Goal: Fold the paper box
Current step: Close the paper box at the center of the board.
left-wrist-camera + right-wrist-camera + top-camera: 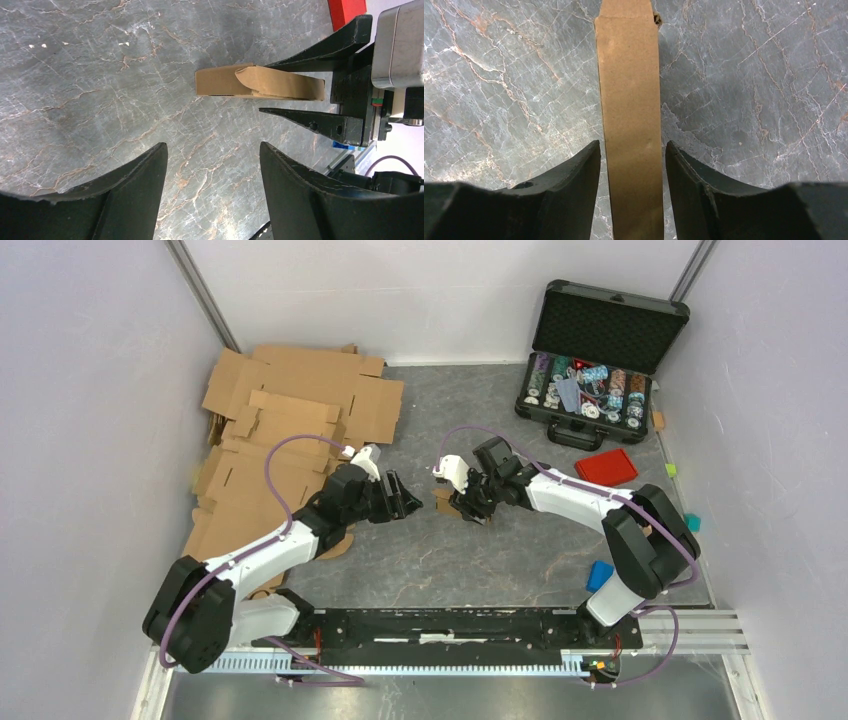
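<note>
The paper box (pixel 445 502) is a small, flat brown cardboard piece on the grey marble table between the two arms. My right gripper (pixel 468 508) reaches in from the right and straddles it. In the right wrist view the box (pixel 631 100) runs straight out between the black fingers (pixel 574 175), with a thin strip of table showing on each side, so the jaws are open around it. My left gripper (pixel 412 502) faces the box's left end from a short way off. In its own view the box (pixel 260 82) lies ahead and my left gripper (pixel 212 147) is open and empty.
A heap of larger cardboard sheets (pixel 280 430) covers the back left, under the left arm. An open black case (pixel 595 370) of chips stands at the back right, with a red lid (pixel 607 467) in front of it. A small blue block lies near the right arm's base.
</note>
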You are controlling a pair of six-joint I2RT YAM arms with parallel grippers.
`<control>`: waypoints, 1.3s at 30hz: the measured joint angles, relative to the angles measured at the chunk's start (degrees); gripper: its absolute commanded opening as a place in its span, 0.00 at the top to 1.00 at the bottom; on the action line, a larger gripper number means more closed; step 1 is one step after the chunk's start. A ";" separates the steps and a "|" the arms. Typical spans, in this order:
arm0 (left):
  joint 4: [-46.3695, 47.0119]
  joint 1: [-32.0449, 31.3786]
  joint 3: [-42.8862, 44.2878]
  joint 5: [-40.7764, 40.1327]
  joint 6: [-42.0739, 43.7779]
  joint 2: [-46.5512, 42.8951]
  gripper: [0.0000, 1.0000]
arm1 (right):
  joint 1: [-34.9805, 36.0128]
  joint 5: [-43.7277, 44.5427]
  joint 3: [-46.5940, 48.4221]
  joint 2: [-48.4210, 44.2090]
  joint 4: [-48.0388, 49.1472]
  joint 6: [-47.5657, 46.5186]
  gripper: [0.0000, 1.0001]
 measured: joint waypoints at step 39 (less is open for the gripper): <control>11.56 0.04 -2.01 8.76 34.18 4.11 0.48 | 2.21 -4.96 0.50 0.02 -3.63 2.80 0.70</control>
